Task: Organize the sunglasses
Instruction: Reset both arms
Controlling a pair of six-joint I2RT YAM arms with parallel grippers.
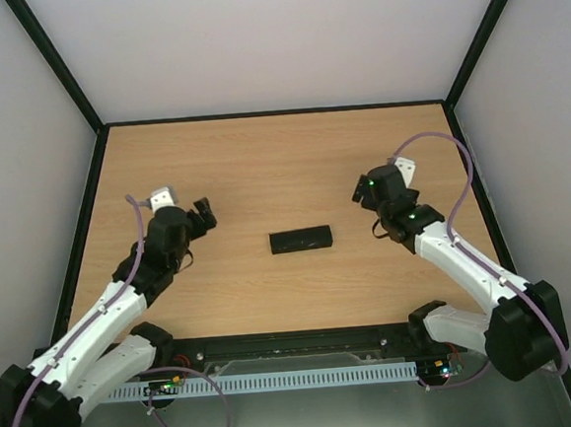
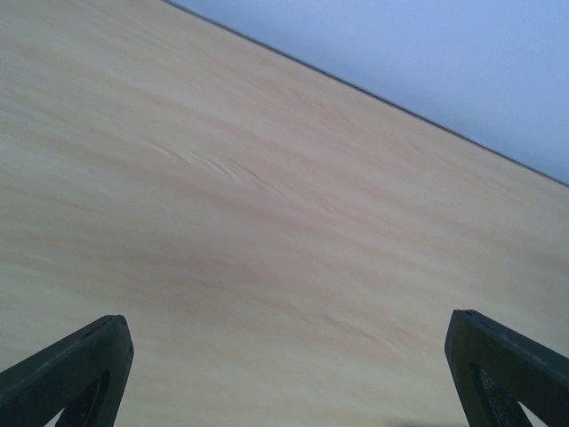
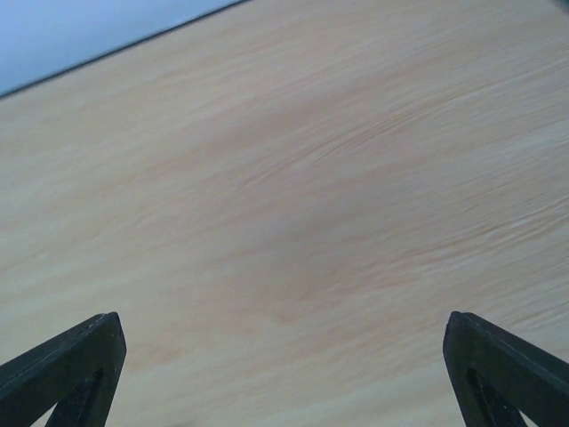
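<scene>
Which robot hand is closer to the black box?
The right gripper: it has a smaller gap to the black case than the left gripper has.

White arm links (image 1: 97, 329) with black joints (image 1: 168, 233); lilac cables (image 1: 140, 225) along each; seemingly small coloured LEDs at the arms' bases.

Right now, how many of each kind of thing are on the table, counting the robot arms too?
Case: 1
Robot arms: 2, the left arm and the right arm
Total: 3
</scene>
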